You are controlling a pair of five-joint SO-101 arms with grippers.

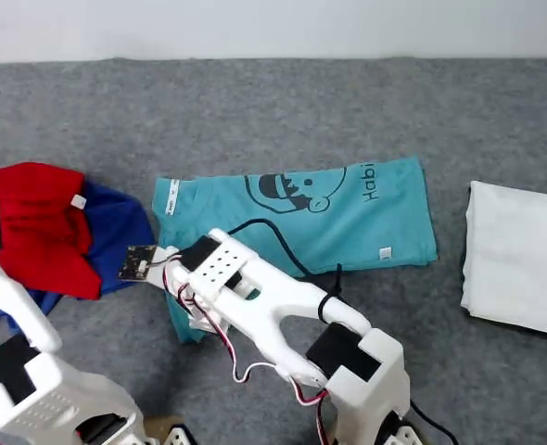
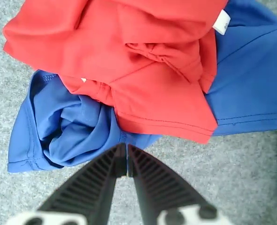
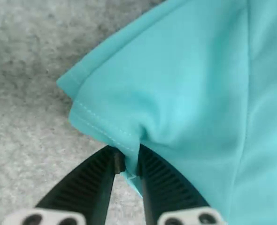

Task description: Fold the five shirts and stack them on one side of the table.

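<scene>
A teal shirt [image 1: 348, 222] with a dark print lies spread across the middle of the grey table. My right gripper [image 3: 129, 164] is shut on the hem of the teal shirt [image 3: 190, 93] at its near left corner, where the cloth bunches between the jaws. In the high view the right gripper [image 1: 188, 311] sits over that corner. A crumpled red shirt [image 1: 37, 222] lies on a blue shirt [image 1: 116, 232] at the left. My left gripper [image 2: 126, 159] is shut with nothing in it, over bare table just short of the blue shirt [image 2: 68, 131] and red shirt [image 2: 129, 56].
A folded white shirt [image 1: 519, 260] lies at the right edge of the table. Grey table [image 1: 283, 111] stretches behind the teal shirt up to a white wall. The left arm [image 1: 9, 297] stands at the near left corner.
</scene>
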